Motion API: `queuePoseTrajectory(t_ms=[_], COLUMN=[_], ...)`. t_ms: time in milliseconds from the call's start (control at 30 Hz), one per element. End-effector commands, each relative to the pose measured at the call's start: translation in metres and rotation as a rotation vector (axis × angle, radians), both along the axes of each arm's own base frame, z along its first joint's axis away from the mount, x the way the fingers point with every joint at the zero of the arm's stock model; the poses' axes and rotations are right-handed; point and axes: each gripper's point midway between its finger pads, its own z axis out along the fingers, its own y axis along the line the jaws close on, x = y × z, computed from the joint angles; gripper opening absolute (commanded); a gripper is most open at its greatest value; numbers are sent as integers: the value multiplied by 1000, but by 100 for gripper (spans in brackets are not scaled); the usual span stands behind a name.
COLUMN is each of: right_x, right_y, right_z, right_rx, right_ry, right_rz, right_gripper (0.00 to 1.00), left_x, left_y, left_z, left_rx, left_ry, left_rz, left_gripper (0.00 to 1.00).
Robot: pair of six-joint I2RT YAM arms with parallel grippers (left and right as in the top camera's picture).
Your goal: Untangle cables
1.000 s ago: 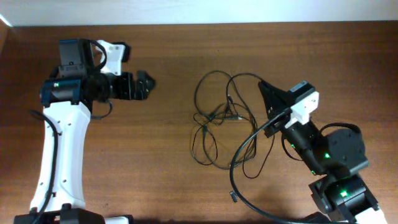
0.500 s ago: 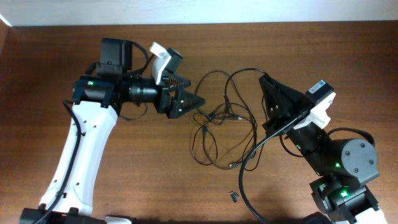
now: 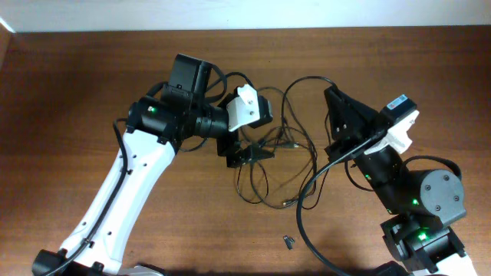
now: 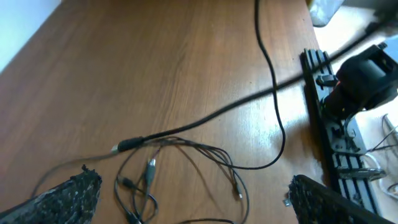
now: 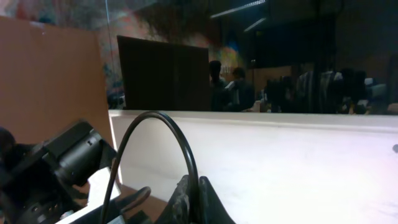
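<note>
Left hand, wide open, is swinging in from 9 o'clock over the cables for a grab; right hand staying shut.

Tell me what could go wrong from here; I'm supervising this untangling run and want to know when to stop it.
1. The open left gripper hangs over several crossing cables; closing could pinch two strands and tighten the knot.
2. The right gripper appears shut on a raised loop; pulling may drag the whole tangle.
3. The right arm's thick cord lies across the cables and could snag them.
</note>
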Motion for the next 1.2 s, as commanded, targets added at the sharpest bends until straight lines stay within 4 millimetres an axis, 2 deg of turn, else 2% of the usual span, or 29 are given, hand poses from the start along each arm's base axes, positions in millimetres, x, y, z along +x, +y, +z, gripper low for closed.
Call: queuePoseTrajectory(t_ms=[0, 133, 200, 300, 533, 733, 967, 1167], right_x=[-1, 1, 2, 5, 5, 11, 9, 6], right_y=[-6, -5, -5, -3, -3, 0, -1, -2], right_z=[10, 11, 18, 21, 38, 37, 41, 46], right_rx=[33, 66, 133, 216, 366, 435, 445, 534], right_ry=[-22, -10, -9, 20, 12, 45, 28, 61], right_rz=[-23, -10, 14, 50, 119, 157, 162, 218], right_gripper=[4, 4, 4, 4, 4, 4, 4, 4], left_x=[-14, -26, -29, -30, -28, -28, -28, -28], left_y=[-7, -15, -19, -21, -21, -21, -21, -21], left_z=[19, 39, 52, 60, 59, 59, 59, 59], left_rx=[-92, -215, -283, -324, -316, -317, -316, -314], left_ry=[-125, -136, -166, -197, -208, -207, -207, -208], left_rz=[-146, -229, -270, -297, -291, -292, -292, -290], left_gripper=[99, 99, 99, 99, 99, 99, 99, 99])
